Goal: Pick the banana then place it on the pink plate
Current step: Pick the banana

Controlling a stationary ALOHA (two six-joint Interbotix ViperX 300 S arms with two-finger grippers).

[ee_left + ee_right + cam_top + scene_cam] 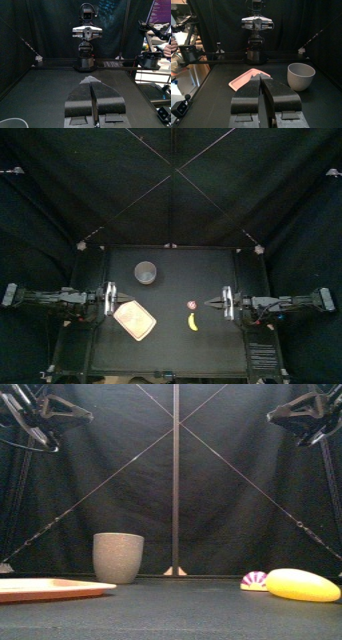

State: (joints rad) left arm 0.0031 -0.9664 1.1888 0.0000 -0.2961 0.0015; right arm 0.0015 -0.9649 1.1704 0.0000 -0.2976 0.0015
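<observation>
Currently left tool (91, 84) and right tool (261, 80) were closed, empty. Risk: small toy (254, 580) lay just beside banana (302, 585); the grab might have snagged it.

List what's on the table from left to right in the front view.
pink tray → tall grey cup → small pink-and-white striped toy → yellow banana

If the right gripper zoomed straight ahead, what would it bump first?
Most likely the left gripper, facing it from the far side. The right gripper sits high, so it would probably pass over the pink tray; the grey cup stands off to the side.
</observation>
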